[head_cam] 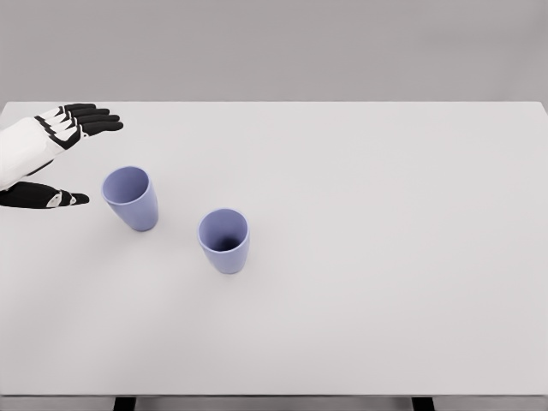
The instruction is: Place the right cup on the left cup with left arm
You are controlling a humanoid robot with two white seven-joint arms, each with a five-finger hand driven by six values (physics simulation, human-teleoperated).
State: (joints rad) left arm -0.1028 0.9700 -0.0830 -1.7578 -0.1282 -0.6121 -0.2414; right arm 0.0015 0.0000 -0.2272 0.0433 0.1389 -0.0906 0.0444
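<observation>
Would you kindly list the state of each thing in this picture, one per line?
Left cup: upright, mouth open, standing free on the table.
Right cup: upright, mouth open, untouched, apart from the left cup.
Left hand: open, fingers spread, holding nothing, left of the left cup.
Right hand: not in view.

— What's the surface?
— A white table, plain and pale.
— And on it?
— Two lavender cups, both upright and open-mouthed — the left cup, and the right cup near it, to its right and nearer the table's front edge, not touching.
</observation>
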